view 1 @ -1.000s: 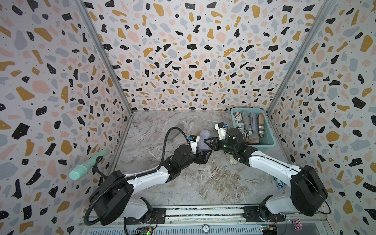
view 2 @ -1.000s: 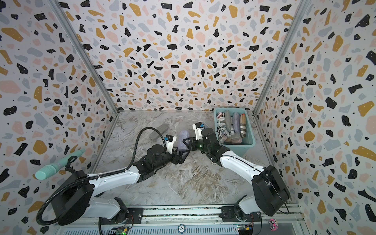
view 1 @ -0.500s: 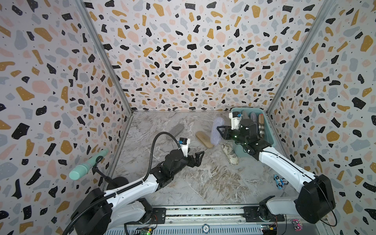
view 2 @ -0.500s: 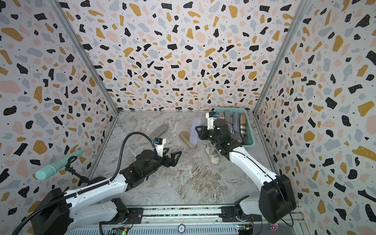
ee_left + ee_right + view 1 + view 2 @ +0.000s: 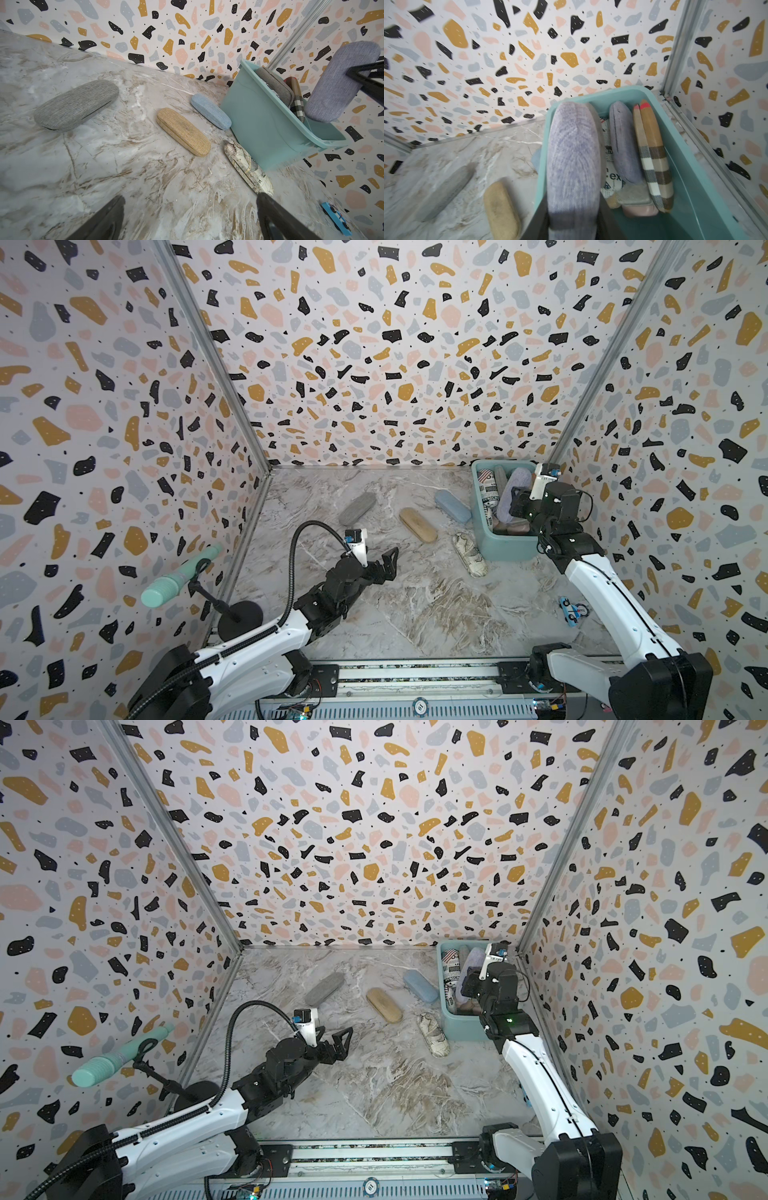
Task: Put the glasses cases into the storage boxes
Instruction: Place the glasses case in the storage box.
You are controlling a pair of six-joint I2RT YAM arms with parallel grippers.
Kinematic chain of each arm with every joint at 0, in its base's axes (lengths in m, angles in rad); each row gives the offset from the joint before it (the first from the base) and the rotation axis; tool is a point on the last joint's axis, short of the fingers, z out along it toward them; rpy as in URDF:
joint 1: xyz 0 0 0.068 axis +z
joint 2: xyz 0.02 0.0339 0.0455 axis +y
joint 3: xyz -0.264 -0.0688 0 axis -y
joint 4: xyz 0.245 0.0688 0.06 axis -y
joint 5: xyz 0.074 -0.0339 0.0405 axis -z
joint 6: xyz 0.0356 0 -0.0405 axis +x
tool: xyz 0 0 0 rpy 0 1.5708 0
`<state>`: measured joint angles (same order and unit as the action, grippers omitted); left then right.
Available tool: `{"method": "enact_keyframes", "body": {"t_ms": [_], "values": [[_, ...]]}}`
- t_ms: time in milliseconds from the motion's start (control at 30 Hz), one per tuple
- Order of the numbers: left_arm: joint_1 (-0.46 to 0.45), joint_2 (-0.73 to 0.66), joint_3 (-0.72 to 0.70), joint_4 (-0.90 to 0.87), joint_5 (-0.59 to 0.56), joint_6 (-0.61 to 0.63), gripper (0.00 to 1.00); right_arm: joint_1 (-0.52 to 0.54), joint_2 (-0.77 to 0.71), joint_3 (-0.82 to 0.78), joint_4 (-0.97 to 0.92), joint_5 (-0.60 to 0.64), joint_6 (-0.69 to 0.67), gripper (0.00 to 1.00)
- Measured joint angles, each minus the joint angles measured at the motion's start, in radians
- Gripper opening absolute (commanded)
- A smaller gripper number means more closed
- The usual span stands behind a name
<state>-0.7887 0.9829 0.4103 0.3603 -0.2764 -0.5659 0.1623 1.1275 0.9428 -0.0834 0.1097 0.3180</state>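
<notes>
A grey case point(image 5: 357, 508), tan case point(image 5: 418, 524), blue case point(image 5: 453, 506) and printed case point(image 5: 469, 553) lie on the bench point(image 5: 415, 605). The lilac case point(image 5: 513, 493) hangs tilted over the teal box point(image 5: 507, 549).

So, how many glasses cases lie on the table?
4: grey case farthest from the tub, then tan case, blue case beside the tub, map-print case at its near corner. The right arm may hide more.

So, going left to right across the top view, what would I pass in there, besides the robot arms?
In a top view: green ribbed cylinder → grey case → tan case → blue case → teal tub → small blue toy car.
</notes>
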Motion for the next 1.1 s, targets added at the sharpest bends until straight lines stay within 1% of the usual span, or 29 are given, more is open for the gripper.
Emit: {"method": "enact_keyframes", "body": {"t_ms": [133,233,300,400,500,567,700,967,1100], "values": [[0.000,0.019,0.000,0.000,-0.003,-0.004,1.00,0.018,0.034,-0.055,-0.005,0.062,-0.028,0.26],[0.000,0.028,0.000,0.000,-0.003,-0.005,0.99,0.071,0.081,-0.059,-0.006,0.107,-0.052,0.28],[0.000,0.030,0.000,0.000,-0.004,-0.006,1.00,0.117,0.108,-0.059,-0.008,0.133,-0.068,0.30],[0.000,0.033,0.000,0.000,-0.004,-0.008,1.00,0.156,0.117,-0.060,-0.006,0.180,-0.080,0.36],[0.000,0.037,0.000,0.000,-0.004,-0.013,0.99,0.168,0.117,-0.068,0.000,0.184,-0.080,0.38],[0.000,0.039,0.000,0.000,-0.006,-0.015,1.00,0.174,0.117,-0.082,0.006,0.183,-0.078,0.41],[0.000,0.039,0.000,0.000,-0.013,-0.021,0.99,0.177,0.117,-0.108,0.013,0.167,-0.070,0.43],[0.000,0.071,0.016,-0.015,-0.026,-0.023,0.99,0.177,0.109,-0.108,0.016,0.150,-0.066,0.47],[0.001,0.074,0.080,-0.070,-0.088,-0.023,0.99,0.177,0.082,-0.106,0.016,0.123,-0.061,0.53]]}}
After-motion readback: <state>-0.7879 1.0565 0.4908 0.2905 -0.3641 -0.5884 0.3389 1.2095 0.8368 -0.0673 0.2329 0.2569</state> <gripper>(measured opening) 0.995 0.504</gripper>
